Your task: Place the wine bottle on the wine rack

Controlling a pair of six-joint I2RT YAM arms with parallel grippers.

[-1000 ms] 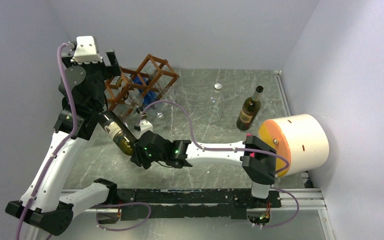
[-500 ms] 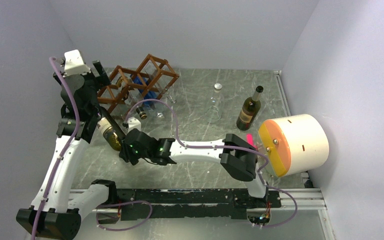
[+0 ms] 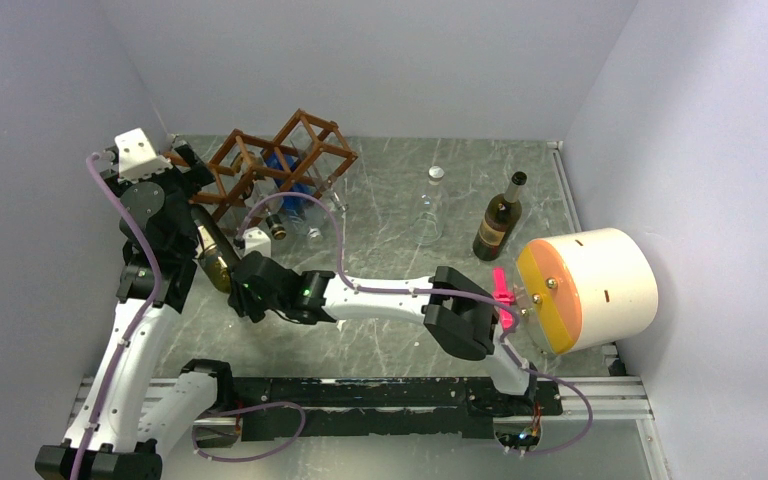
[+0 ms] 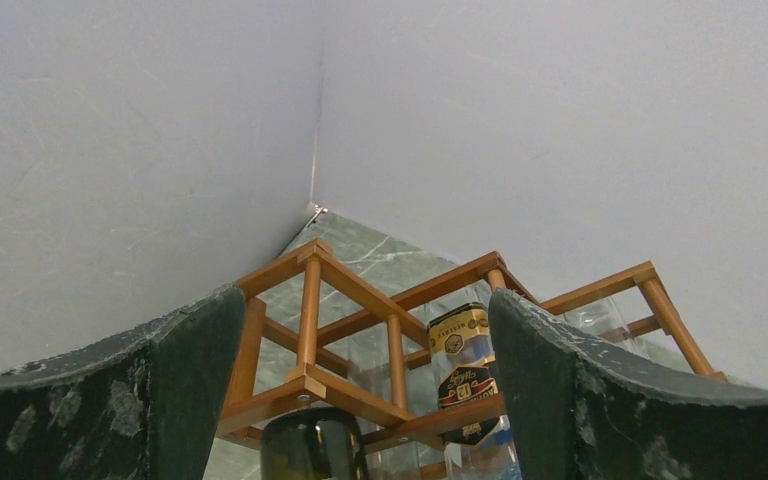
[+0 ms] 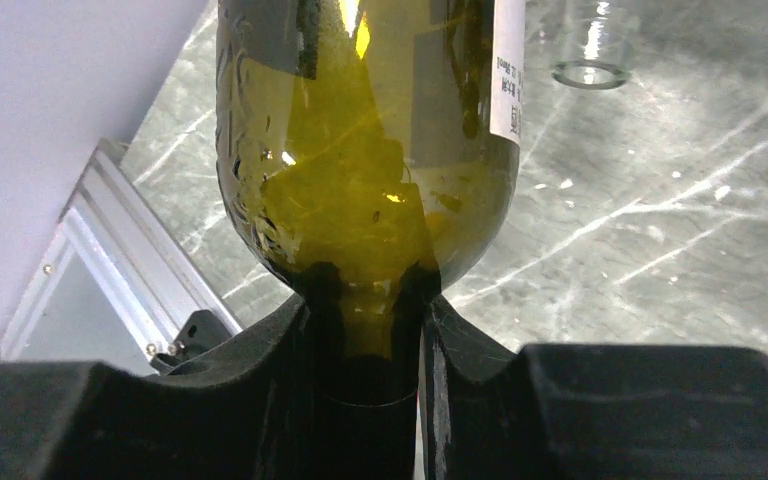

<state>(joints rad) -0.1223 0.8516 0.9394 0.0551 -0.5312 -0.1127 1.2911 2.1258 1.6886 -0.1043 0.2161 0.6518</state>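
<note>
My right gripper (image 5: pixel 365 330) is shut on the neck of the green wine bottle (image 5: pixel 360 130). In the top view this wine bottle (image 3: pixel 213 252) hangs tilted, base toward the back left, just in front of the left end of the wine rack (image 3: pixel 310 140), with the right gripper (image 3: pixel 250 288) below it. The rack (image 4: pixel 360 300) is a reddish-brown lattice and holds a labelled bottle (image 4: pixel 465 365). The left gripper (image 3: pixel 186 166) is open at the rack's left end. The dark base of the wine bottle (image 4: pixel 312 445) shows low between the wide fingers (image 4: pixel 190 390), touching neither.
A dark wine bottle (image 3: pixel 498 222) and a clear glass bottle (image 3: pixel 432 205) stand at the back right. A cream cylinder with an orange face (image 3: pixel 585 290) lies at the right wall. The left wall runs close beside the left arm. A glass mouth (image 5: pixel 590 72) lies beyond the held bottle.
Both arms have moved left. The right gripper carried the wine bottle left and back toward the rack's left end, and the left gripper swung left ahead of it.
</note>
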